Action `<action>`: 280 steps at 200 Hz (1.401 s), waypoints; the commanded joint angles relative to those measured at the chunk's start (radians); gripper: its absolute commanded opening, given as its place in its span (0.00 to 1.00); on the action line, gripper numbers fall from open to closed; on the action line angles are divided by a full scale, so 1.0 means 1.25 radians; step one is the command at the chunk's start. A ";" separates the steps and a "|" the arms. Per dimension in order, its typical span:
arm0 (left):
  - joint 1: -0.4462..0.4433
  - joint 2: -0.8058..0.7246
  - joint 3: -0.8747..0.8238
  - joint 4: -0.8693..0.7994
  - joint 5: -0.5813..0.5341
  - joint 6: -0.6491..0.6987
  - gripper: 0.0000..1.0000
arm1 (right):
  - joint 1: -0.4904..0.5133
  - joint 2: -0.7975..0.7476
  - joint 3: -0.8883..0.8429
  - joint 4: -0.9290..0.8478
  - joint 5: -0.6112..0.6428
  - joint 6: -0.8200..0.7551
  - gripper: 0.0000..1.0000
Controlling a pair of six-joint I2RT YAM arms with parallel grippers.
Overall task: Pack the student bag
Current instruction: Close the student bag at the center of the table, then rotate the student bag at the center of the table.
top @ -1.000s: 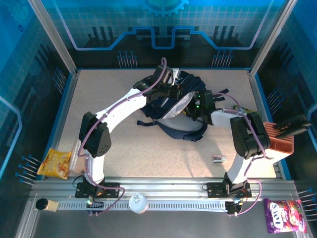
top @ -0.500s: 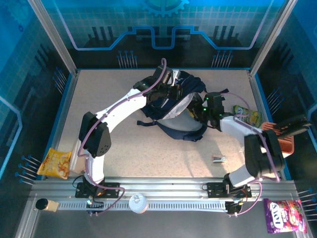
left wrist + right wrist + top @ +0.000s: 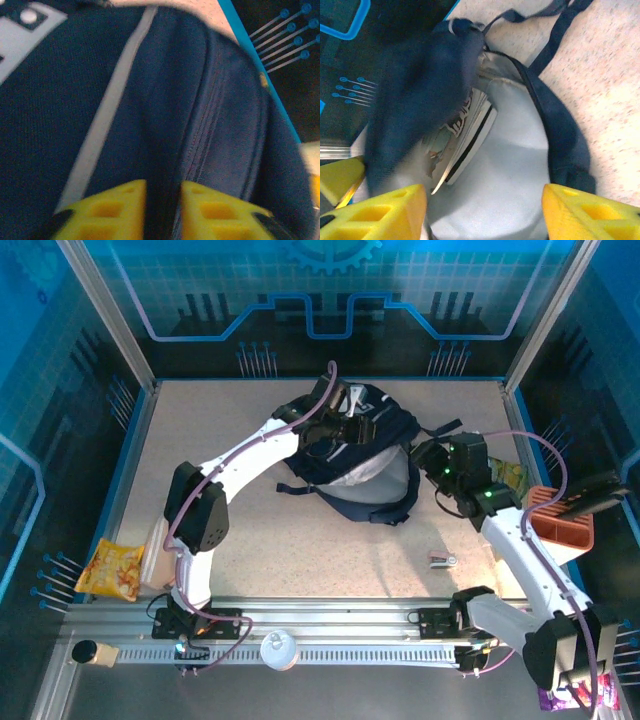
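Observation:
The student bag, dark navy with thin white stripes, lies at the back middle of the table with its black straps spread to the left and right. My left gripper rests on top of the bag. In the left wrist view the left gripper has its jaws slightly apart over the navy fabric beside a zip seam, pinching nothing. My right gripper hangs just right of the bag's mouth. In the right wrist view the right gripper is wide open and empty, facing the pale grey lining and a book inside.
An orange rack stands at the right edge, with a yellow-green packet behind it. A small metal object lies on the table near the right arm. A yellow snack bag sits on the table's front left corner, and a purple sweets bag at the front right.
The right gripper has pulled back to the right, out of the bag's mouth, and opened wide. The left jaws have parted a little. The bag's top flap has settled lower.

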 commanded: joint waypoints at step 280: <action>0.327 -0.113 -0.592 0.396 0.165 -0.454 0.22 | 0.072 0.387 0.108 0.128 -0.245 -0.098 0.77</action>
